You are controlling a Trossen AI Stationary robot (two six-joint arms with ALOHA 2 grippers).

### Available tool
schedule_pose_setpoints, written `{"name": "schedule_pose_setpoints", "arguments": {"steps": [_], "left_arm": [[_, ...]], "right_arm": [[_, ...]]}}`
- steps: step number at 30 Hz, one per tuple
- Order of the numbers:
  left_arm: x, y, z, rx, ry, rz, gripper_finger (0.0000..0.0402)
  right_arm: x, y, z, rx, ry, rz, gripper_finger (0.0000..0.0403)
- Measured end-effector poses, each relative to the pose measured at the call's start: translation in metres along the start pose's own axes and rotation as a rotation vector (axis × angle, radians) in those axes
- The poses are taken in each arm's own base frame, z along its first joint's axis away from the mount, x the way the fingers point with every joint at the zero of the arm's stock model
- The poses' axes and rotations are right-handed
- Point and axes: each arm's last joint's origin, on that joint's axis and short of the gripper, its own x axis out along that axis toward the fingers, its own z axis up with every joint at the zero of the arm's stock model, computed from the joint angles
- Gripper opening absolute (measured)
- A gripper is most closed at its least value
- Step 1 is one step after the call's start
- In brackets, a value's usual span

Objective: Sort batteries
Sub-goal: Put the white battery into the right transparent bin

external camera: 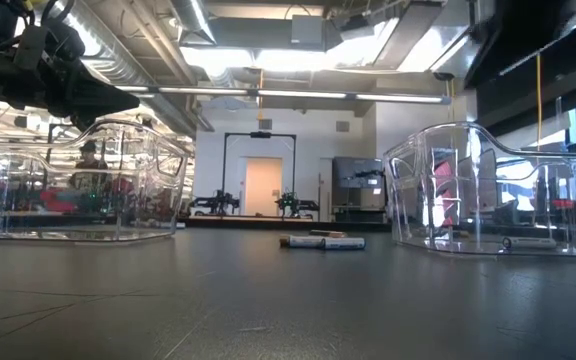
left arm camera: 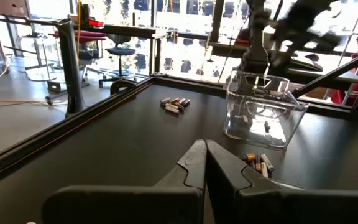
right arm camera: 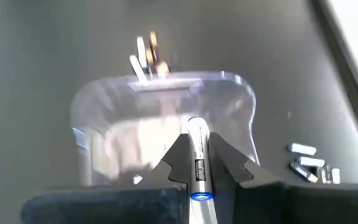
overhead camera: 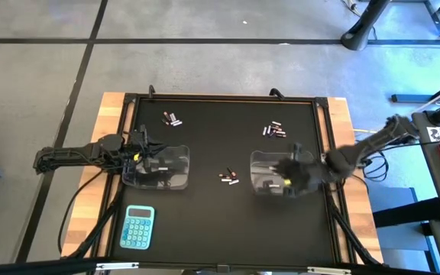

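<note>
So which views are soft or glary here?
Right wrist view: motion-blurred, the clear plastic tub smeared, though the silvery battery between the right gripper's fingers stays sharp. Low view: ceiling lights glare. Left wrist view: bright windows, crisp mat.

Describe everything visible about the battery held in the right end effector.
The small silvery-white cylindrical battery looks metallic, with a dark printed label band and a bluish near end. It is pinched lengthwise between the two dark fingers of the right end effector, which is shut on it. It is held above the right-hand clear plastic tub, pointing into it, touching nothing but the fingers.
</note>
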Motion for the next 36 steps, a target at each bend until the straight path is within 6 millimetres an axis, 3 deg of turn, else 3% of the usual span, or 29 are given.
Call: {"name": "schedule_pose_setpoints", "arguments": {"steps": [6, 14, 27, 36], "left_arm": [[0.0, 0.0, 0.0, 0.0, 0.0, 0.0, 0.0], [0.0, 0.0, 0.0, 0.0, 0.0, 0.0, 0.0], [0.0, 0.0, 0.0, 0.0, 0.0, 0.0, 0.0], [0.0, 0.0, 0.0, 0.0, 0.0, 0.0, 0.0]], "right_arm": [[0.051, -0.036, -0.013, 0.017, 0.031, 0.23, 0.0028], [0.083, -0.039, -0.053, -0.007, 0.09, 0.261, 0.0028], [0.113, -0.03, -0.071, -0.048, 0.021, 0.316, 0.0032], [0.115, -0.03, -0.072, -0.077, 0.016, 0.31, 0.004]]}}
